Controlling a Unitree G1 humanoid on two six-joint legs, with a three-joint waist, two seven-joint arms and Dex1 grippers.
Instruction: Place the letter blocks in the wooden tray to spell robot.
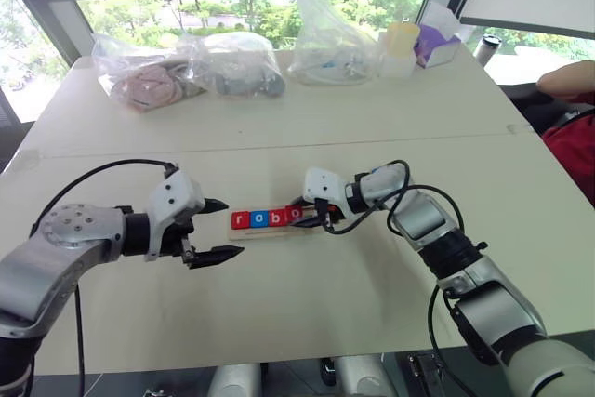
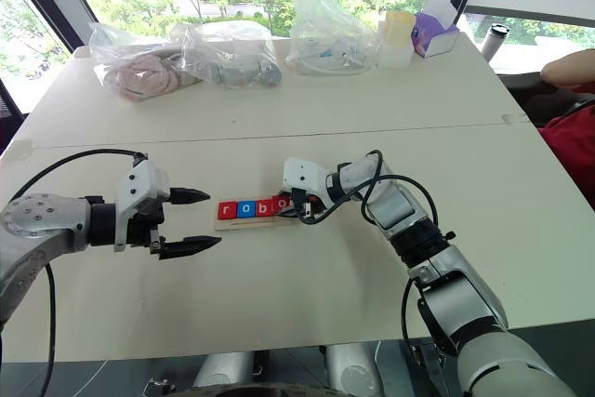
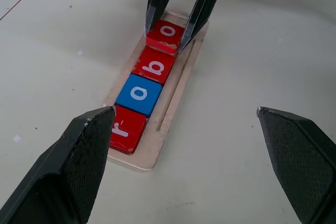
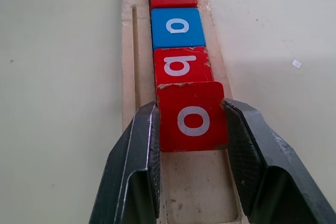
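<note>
Step in hand: the right hand (image 4: 191, 124), clamped on the second o block (image 4: 192, 116), seats it fourth in the wooden tray (image 4: 131, 40) on the counter (r, o, b seated). Left hand (image 1: 212, 230) waits apart. Next: release, fetch t.

R gripper (image 3: 171, 24) clamps red "o" block (image 3: 166, 35), seemingly tilted, over wooden tray (image 3: 181, 82) beside "b" block (image 3: 154, 66).

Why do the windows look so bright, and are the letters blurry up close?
In the left eye view daylight floods the windows, so they glare white. In the right wrist view the red o block looks sharp between the right gripper's fingers; in the left wrist view the left gripper's near fingers look large and dark.
</note>
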